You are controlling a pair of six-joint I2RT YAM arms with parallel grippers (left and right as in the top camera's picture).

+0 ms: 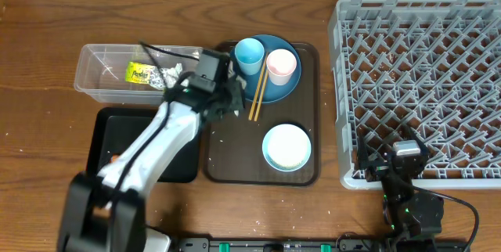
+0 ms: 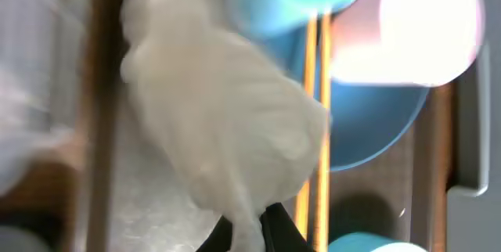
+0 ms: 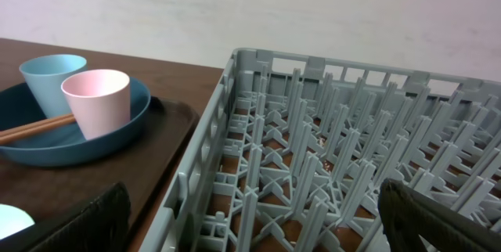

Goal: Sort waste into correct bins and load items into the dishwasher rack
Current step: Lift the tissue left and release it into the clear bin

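Note:
My left gripper (image 2: 250, 235) is shut on a crumpled white tissue (image 2: 227, 111), which hangs blurred over the left side of the brown serving tray (image 1: 305, 172). From overhead that gripper (image 1: 227, 102) sits beside the blue plate (image 1: 278, 86). The plate carries a light blue cup (image 1: 250, 54), a pink cup (image 1: 282, 66) and wooden chopsticks (image 1: 257, 95). A white bowl (image 1: 286, 146) stands on the tray's near part. The clear tub (image 1: 98, 68) holds a yellow-green wrapper (image 1: 139, 73). The black tray (image 1: 125, 127) lies in front of it. My right gripper (image 3: 258, 221) is open over the near-left corner of the grey dishwasher rack (image 1: 423, 88).
A small orange speck (image 1: 114, 158) shows on the black tray beside my left arm (image 1: 156, 146), which crosses over that tray. A crumpled silvery scrap (image 1: 166, 78) lies in the clear tub. The rack fills the right side of the table.

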